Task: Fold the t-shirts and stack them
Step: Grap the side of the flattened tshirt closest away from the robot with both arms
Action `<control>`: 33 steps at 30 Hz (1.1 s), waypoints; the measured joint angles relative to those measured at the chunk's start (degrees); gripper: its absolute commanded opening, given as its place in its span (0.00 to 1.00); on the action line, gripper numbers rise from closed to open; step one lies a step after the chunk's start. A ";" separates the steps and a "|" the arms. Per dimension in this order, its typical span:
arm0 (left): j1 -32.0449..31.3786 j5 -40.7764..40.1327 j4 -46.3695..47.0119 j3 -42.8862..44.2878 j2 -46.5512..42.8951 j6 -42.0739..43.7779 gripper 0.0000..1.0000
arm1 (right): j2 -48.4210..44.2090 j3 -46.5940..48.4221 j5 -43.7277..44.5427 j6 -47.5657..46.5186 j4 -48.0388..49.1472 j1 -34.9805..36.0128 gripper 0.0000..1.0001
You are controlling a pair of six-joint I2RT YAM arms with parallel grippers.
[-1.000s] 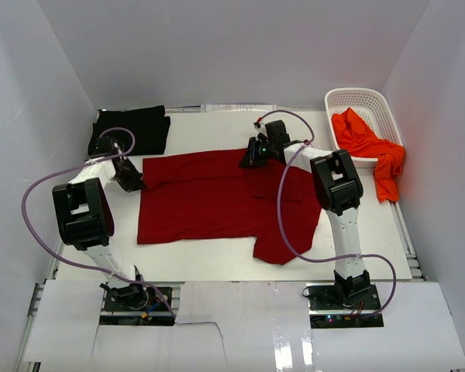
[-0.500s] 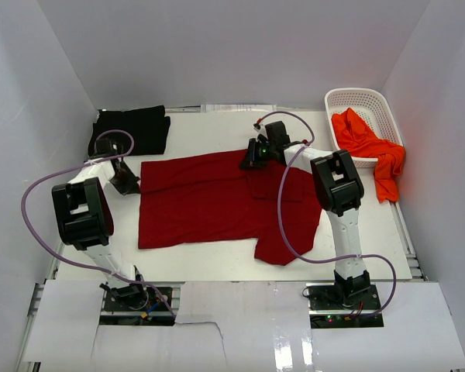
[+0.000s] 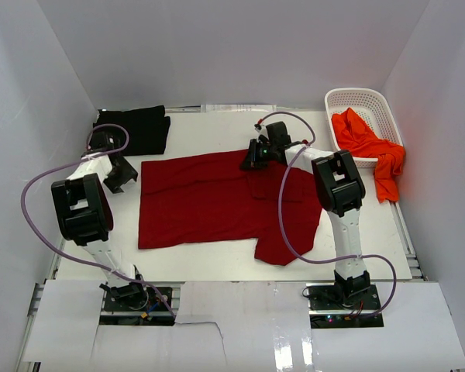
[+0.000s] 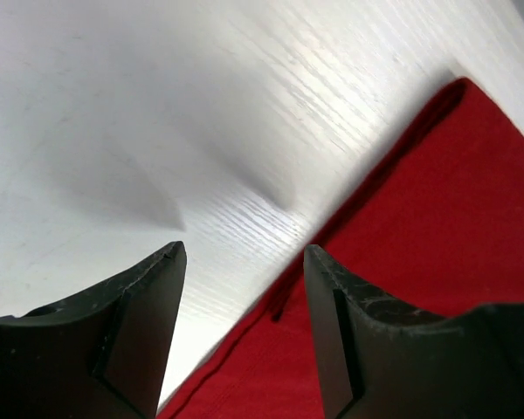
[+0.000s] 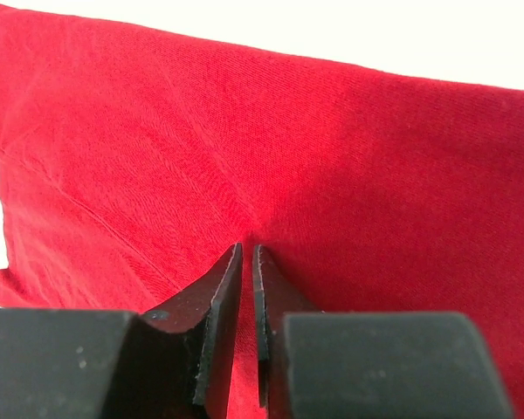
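A dark red t-shirt (image 3: 209, 201) lies spread flat across the middle of the table. My left gripper (image 3: 122, 174) hovers open just off the shirt's upper left corner; in the left wrist view the shirt's hem (image 4: 437, 218) runs between the spread fingers, with nothing held. My right gripper (image 3: 250, 159) sits at the shirt's far edge, shut on a pinch of the red cloth (image 5: 332, 140). A folded black t-shirt (image 3: 136, 128) rests at the back left. An orange-red t-shirt (image 3: 368, 147) hangs out of the basket.
A white slotted basket (image 3: 356, 97) stands at the back right corner. White walls enclose the table on the left, back and right. Purple cables loop from both arms over the table.
My left gripper opened, let go of the red shirt's left corner and drew back to the left. The corner now lies flat. The right gripper kept its hold and place.
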 measured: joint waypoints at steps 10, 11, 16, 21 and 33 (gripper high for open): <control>2.45 1.68 -0.20 -5.57 -15.43 -4.46 0.67 | -4.46 2.56 0.55 -2.08 -7.91 -0.74 0.42; 2.40 2.80 -0.07 -6.43 -17.84 -4.81 0.67 | -7.06 1.18 0.79 -2.43 -7.91 -0.74 0.44; 1.68 11.30 2.69 -12.26 -28.74 -6.12 0.67 | -24.83 -9.92 4.09 -3.26 -8.35 -0.81 0.45; -6.12 14.01 3.69 -14.21 -28.50 -6.49 0.68 | -34.99 -17.55 11.47 -5.73 -10.36 -0.72 0.44; -15.10 12.37 5.55 -13.53 -15.52 -6.10 0.69 | -29.40 -23.21 23.78 -8.90 -17.16 -0.90 0.41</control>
